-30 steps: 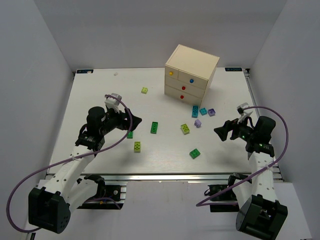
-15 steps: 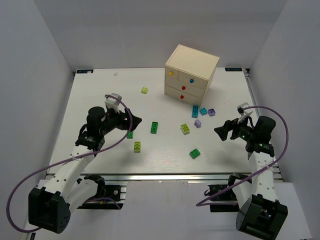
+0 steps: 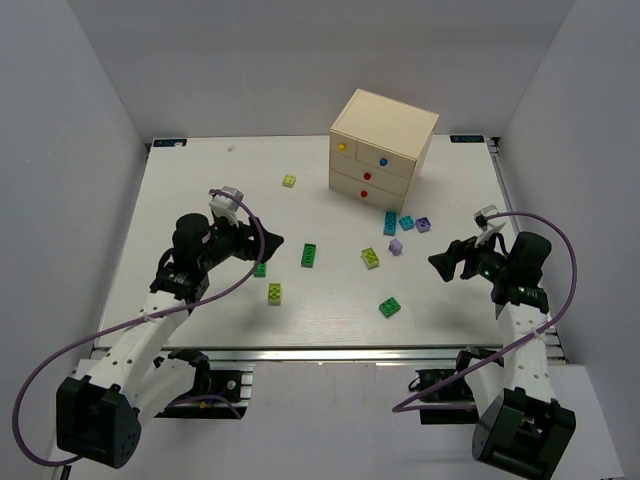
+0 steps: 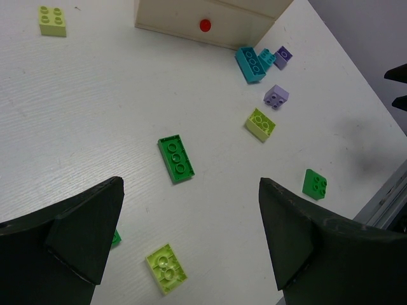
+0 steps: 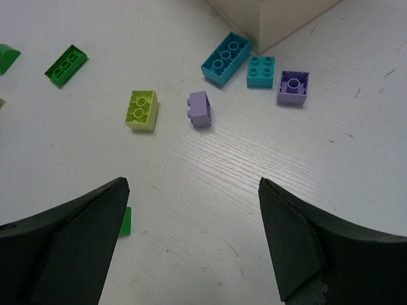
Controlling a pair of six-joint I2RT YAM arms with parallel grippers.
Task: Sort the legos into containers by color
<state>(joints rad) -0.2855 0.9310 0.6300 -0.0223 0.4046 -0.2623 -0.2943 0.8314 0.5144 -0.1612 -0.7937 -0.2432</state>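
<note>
The legos lie scattered on the white table. A dark green brick (image 3: pixel 309 255), a small green brick (image 3: pixel 260 269) and a lime brick (image 3: pixel 274 293) lie near my left gripper (image 3: pixel 272 240), which hangs open and empty above them. Its wrist view shows the dark green brick (image 4: pixel 175 158) and the lime brick (image 4: pixel 166 268) between the spread fingers. My right gripper (image 3: pixel 437 264) is open and empty too. Ahead of it lie a teal brick (image 5: pixel 226 58), a small teal brick (image 5: pixel 261 70), two lilac bricks (image 5: pixel 293 87) (image 5: pixel 200 108) and a lime brick (image 5: pixel 142 109). The containers, drawers of the cream chest (image 3: pixel 383 145), are closed.
Another lime brick (image 3: pixel 289 181) lies left of the chest, and a green brick (image 3: pixel 389 307) lies near the front edge. White walls enclose the table on the left, back and right. A metal rail (image 3: pixel 350 352) runs along the near edge.
</note>
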